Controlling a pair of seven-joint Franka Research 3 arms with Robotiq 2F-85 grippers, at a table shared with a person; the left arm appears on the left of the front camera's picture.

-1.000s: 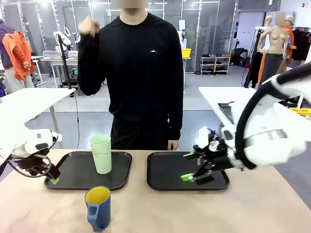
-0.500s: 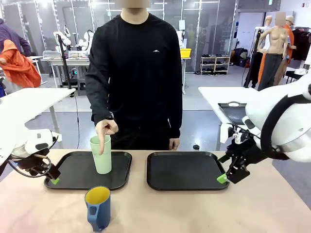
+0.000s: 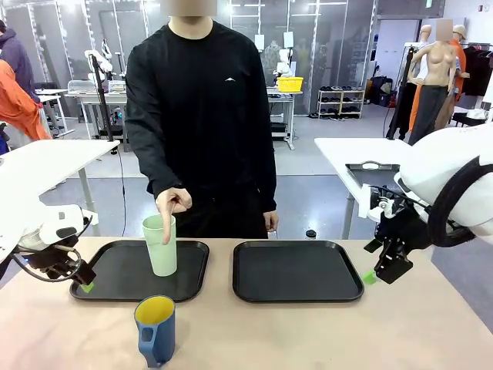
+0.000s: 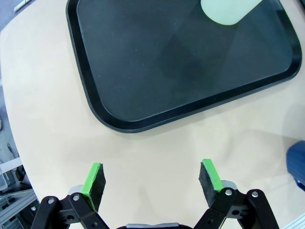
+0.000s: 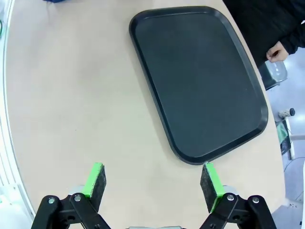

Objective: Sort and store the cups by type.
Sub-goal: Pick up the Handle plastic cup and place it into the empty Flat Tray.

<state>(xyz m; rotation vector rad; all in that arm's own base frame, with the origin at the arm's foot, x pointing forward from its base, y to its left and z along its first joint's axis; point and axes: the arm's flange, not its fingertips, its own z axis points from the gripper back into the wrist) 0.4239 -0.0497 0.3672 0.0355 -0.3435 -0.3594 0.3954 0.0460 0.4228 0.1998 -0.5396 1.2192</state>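
Observation:
A tall mint-green tumbler (image 3: 161, 245) stands upright on the left black tray (image 3: 115, 274); its base (image 4: 228, 9) shows at the top of the left wrist view. A person's hand (image 3: 172, 205) points a finger down at its rim. The dark blue mug (image 3: 155, 330) with a yellow inside stands on the table near the front edge, in front of that tray; its blue edge (image 4: 296, 160) shows at right. My left gripper (image 3: 83, 279) is open by the left tray's near-left corner. My right gripper (image 3: 381, 271) is open, just right of the bare right tray (image 3: 296, 270).
The tan table (image 3: 308, 331) runs bare in front of the right tray. The person stands at the far edge behind the left tray. A side table (image 3: 362, 154) with a dark tray stands behind my right arm.
My right gripper has drawn back from over the right tray to its right side. The person's raised hand has come down to point at the tumbler. The left arm is still.

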